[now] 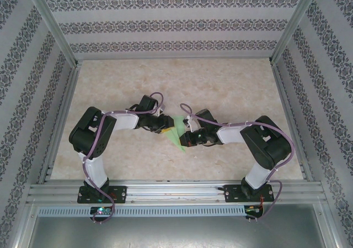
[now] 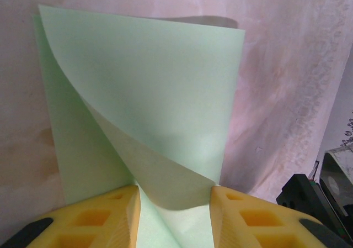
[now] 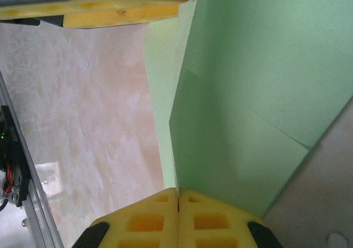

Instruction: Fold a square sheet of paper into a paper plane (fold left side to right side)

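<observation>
Folding the square sheet of paper [image 2: 165,93] left over right, mid-surface [image 1: 231,88]. Pinching its raised edge in the closed right end effector [image 3: 177,204]; straddling the curled flap with the left end effector [image 2: 175,204], half-parted, apparently gripping nothing. Next, probably: aligning edges, then pressing the crease flat.

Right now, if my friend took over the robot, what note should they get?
Left hand: open, a finger on each side of the curled square sheet of paper, not pinching it.
Right hand: shut on one edge of the sheet.
Where: mid-table, between the two arms, one side lifted and bending over the other.
Done: fold started, no flat crease yet.
To do: line up the edges, press the crease, then make the other plane folds.
</observation>
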`<action>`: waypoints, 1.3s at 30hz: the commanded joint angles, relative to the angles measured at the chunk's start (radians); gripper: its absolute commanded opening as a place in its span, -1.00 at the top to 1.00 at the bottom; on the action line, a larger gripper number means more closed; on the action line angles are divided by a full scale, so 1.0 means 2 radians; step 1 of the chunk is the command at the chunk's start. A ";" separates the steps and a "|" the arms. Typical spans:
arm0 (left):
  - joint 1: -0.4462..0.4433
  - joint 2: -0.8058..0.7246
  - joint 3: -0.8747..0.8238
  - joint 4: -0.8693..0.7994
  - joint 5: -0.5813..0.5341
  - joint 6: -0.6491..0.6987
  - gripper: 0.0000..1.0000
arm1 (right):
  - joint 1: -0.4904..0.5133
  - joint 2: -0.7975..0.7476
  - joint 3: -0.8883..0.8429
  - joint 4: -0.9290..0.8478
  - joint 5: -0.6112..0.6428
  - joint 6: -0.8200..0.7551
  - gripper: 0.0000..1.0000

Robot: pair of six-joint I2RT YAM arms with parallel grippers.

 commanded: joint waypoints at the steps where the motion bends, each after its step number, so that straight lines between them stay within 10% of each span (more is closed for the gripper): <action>1: -0.006 0.018 0.008 -0.031 -0.028 0.016 0.24 | -0.004 0.006 0.005 0.012 -0.011 0.004 0.75; 20: -0.006 0.017 0.015 -0.056 -0.044 0.025 0.24 | -0.026 -0.053 0.010 0.007 -0.025 0.025 0.13; 39: -0.006 0.017 0.016 -0.053 -0.042 0.025 0.24 | -0.010 0.037 0.074 0.000 -0.004 0.042 0.30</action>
